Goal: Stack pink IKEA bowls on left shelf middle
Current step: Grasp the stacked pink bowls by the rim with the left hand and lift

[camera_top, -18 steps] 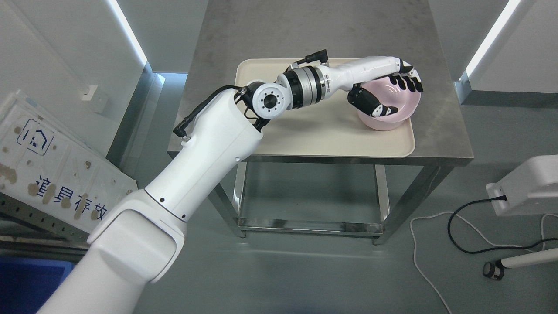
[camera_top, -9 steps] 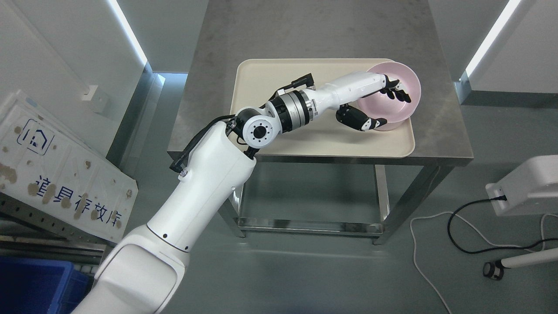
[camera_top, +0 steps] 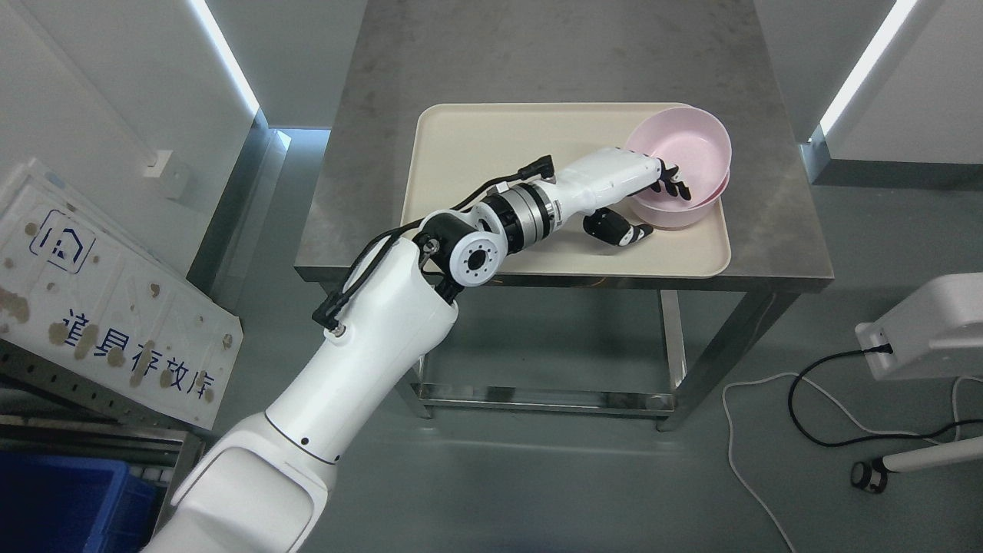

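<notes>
Head view shows the left hand (camera_top: 633,200) reaching across a cream tray (camera_top: 491,153) that lies on a grey metal table (camera_top: 537,54). Its dark fingers (camera_top: 670,183) hook over the near rim of the upper pink bowl (camera_top: 680,150), with the thumb (camera_top: 618,230) below and outside, so the rim is between them. That bowl sits tilted inside a second pink bowl (camera_top: 676,215) at the tray's far right corner. A white cable (camera_top: 737,461) trails over the floor at lower right.
</notes>
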Available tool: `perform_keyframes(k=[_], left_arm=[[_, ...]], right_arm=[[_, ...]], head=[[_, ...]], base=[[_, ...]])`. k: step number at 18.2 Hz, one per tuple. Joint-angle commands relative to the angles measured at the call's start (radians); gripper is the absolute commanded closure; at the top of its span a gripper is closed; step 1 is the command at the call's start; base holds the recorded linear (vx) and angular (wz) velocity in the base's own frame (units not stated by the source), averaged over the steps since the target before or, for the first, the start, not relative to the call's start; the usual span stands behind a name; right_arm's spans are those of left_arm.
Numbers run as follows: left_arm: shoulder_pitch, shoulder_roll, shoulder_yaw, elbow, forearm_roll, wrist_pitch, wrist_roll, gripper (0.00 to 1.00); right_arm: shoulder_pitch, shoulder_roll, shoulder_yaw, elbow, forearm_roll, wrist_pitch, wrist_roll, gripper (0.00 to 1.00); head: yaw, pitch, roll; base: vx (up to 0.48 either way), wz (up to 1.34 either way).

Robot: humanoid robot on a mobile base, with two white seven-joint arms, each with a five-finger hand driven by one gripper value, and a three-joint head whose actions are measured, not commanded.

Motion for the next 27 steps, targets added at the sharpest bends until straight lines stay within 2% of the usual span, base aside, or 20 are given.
perform_keyframes(k=[1, 4, 6, 7, 11, 13, 15, 17, 19, 22, 27], left_arm=[[0.004, 0.017, -0.057, -0.027, -0.108, 0.010, 0.007, 0.56], [0.004, 0.017, -0.026, -0.027, -0.103, -0.031, 0.019, 0.75], [0.004, 0.017, 0.020, -0.025, -0.103, -0.096, 0.019, 0.93], [0.004, 0.017, 0.038, -0.022, -0.103, -0.114, 0.019, 0.99], [0.004, 0.017, 0.158, -0.022, -0.095, -0.175, 0.033, 1.00], [0.012, 0.017, 0.279, -0.030, -0.091, -0.290, 0.015, 1.00], [0.038, 0.017, 0.410, -0.051, -0.056, -0.422, -0.095, 1.00], [0.073, 0.017, 0.520, -0.098, -0.001, -0.505, -0.160, 1.00], [0.105, 0.017, 0.578, -0.154, 0.056, -0.571, -0.182, 1.00], [0.188, 0.017, 0.667, -0.266, 0.108, -0.618, -0.241, 0.99], [0.228, 0.017, 0.775, -0.309, 0.135, -0.618, -0.261, 0.99]], right_arm=[[0.000, -0.017, 0.000, 0.000, 0.000, 0.000, -0.001, 0.00], [0.000, -0.017, 0.000, 0.000, 0.000, 0.000, 0.001, 0.00], [0.000, -0.017, 0.000, 0.000, 0.000, 0.000, 0.001, 0.00], [0.000, -0.017, 0.000, 0.000, 0.000, 0.000, -0.001, 0.00], [0.000, -0.017, 0.000, 0.000, 0.000, 0.000, 0.001, 0.00], [0.000, -0.017, 0.000, 0.000, 0.000, 0.000, 0.001, 0.00], [0.000, -0.017, 0.000, 0.000, 0.000, 0.000, -0.001, 0.00], [0.000, -0.017, 0.000, 0.000, 0.000, 0.000, 0.001, 0.00], [0.000, -0.017, 0.000, 0.000, 0.000, 0.000, 0.001, 0.00], [0.000, -0.017, 0.000, 0.000, 0.000, 0.000, 0.001, 0.00], [0.000, -0.017, 0.000, 0.000, 0.000, 0.000, 0.001, 0.00]], head=[[0.0000, 0.000, 0.000], [0.0000, 0.000, 0.000], [0.0000, 0.000, 0.000], [0.0000, 0.000, 0.000], [0.0000, 0.000, 0.000], [0.0000, 0.000, 0.000], [0.0000, 0.000, 0.000], [0.0000, 0.000, 0.000], [0.0000, 0.000, 0.000], [0.0000, 0.000, 0.000], [0.0000, 0.000, 0.000]], base=[[0.000, 0.00], [0.000, 0.00], [0.000, 0.00], [0.000, 0.00], [0.000, 0.00], [0.000, 0.00], [0.000, 0.00], [0.000, 0.00], [0.000, 0.00], [0.000, 0.00], [0.000, 0.00]])
